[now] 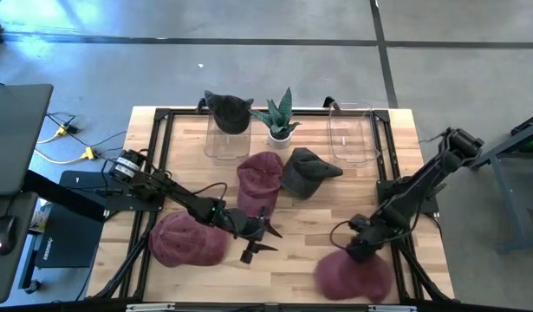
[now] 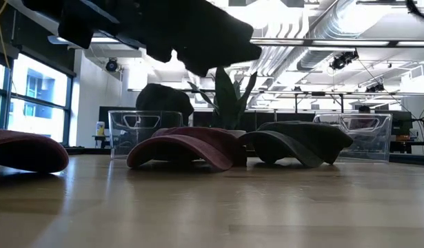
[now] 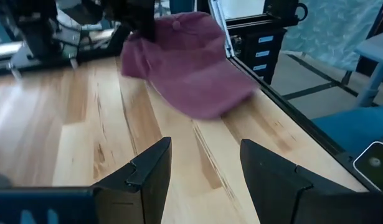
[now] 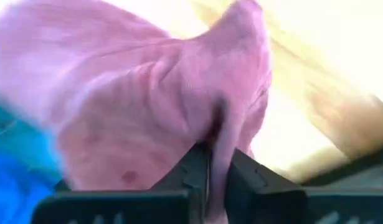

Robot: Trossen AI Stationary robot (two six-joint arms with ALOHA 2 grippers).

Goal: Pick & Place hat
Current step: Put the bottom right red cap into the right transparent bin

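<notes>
My right gripper (image 1: 360, 251) is over the table's near right corner, shut on a maroon hat (image 1: 353, 276). The left wrist view shows that hat (image 3: 191, 68) hanging beneath the right gripper (image 3: 138, 25). My left gripper (image 1: 268, 241) hovers open over bare wood at the near middle, touching nothing. A second maroon hat (image 1: 188, 238) lies near left. A third maroon hat (image 1: 262, 178) and a dark grey hat (image 1: 309, 171) rest on their brims at the centre. A black hat (image 1: 227, 111) sits on a clear container. My right gripper pinches a raised fold of the maroon hat's crown cloth (image 4: 225, 134) between its two fingers (image 4: 191, 168), coming from above. The hat droops below the fingers toward the table's near right edge. Whether its lower rim (image 3: 210, 109) touches the wood, I cannot tell.
A potted plant (image 1: 281, 117) stands at the far middle between two clear containers (image 1: 353, 130). A black frame rail (image 1: 396, 173) runs around the table. Bare wood (image 1: 301, 234) lies between the two grippers. A laptop (image 1: 15, 139) sits off the table's left.
</notes>
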